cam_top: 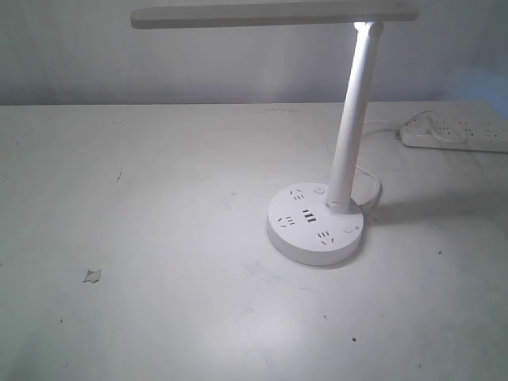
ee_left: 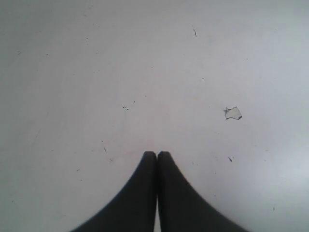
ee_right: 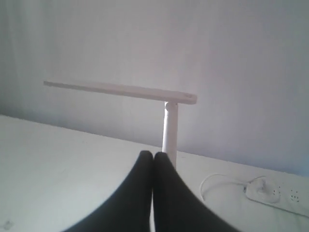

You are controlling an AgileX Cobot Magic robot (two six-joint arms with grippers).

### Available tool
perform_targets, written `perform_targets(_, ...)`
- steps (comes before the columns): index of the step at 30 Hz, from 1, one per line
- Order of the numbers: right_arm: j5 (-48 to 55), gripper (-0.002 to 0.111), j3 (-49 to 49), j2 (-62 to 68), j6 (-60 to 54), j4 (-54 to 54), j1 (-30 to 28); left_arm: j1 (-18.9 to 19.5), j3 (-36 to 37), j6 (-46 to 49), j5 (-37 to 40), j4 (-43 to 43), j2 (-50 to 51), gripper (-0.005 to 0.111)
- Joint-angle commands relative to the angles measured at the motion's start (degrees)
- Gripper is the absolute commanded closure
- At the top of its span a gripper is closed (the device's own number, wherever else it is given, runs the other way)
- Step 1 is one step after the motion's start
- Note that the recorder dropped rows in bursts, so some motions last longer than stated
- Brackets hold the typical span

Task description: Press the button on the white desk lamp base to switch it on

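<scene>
Far left of the exterior view: bare white table [cam_top: 159, 198], dark specks here and there, one small torn paper scrap [cam_top: 93, 275] near the front left.

Right of centre: white desk lamp [cam_top: 359, 79], largest thing in sight. Round disc base [cam_top: 315, 225] flat on the table, with outlet holes and three dark slots on top and a small round button [cam_top: 320, 190] just beside the foot of the pole [cam_top: 348, 151]. Pole slanted, rising from the back right of the base and leaning rightward toward the top. Long flat bar head [cam_top: 274, 14] stretched leftward from the pole's upper end, with bright glare at that joint. Thin white cable [cam_top: 373, 186] looping behind the base.

Far right, at the back: long white power strip [cam_top: 456, 132], well apart from the base.

Left wrist view: left claw [ee_left: 157, 153], two dark fingers pressed together tip to tip, nothing between them, above bare table with the paper scrap near. Going by that scrap, well to the left of the base and not touching it.

Right wrist view: right claw [ee_right: 153, 153], fingers likewise closed and empty, pointed toward the lamp. Pole passing behind the fingertips, bar head beyond and higher, base hidden behind the fingers. Cable and power strip off to one side. Gap between this claw and the base wide.
</scene>
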Motion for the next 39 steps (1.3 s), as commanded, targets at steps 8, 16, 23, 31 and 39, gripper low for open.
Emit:
perform_targets(8, -27.87, 0.108, 22.78, -0.15, 6.91, -11.3, -0.07, -0.47, 0.11, -0.07, 0.1, -0.03, -0.18, 0.107)
perform_targets(16, -31.01, 0.108, 34.7, -0.23, 14.54, -22.62, -0.07, -0.47, 0.11, -0.07, 0.1, -0.03, -0.18, 0.107)
perform_targets(23, -20.79, 0.108, 38.33, -0.23, 14.54, -22.62, -0.07, -0.47, 0.11, -0.07, 0.1, -0.03, -0.18, 0.107)
perform_targets(31, -18.93, 0.108, 38.33, -4.12, 14.66, -22.62, -0.07, -0.47, 0.11, -0.07, 0.1, -0.03, -0.18, 0.107)
perform_targets(39, -18.02, 0.108, 38.33, -5.68, 14.53, -22.62, -0.07, -0.47, 0.11, -0.07, 0.1, -0.03, -0.18, 0.107)
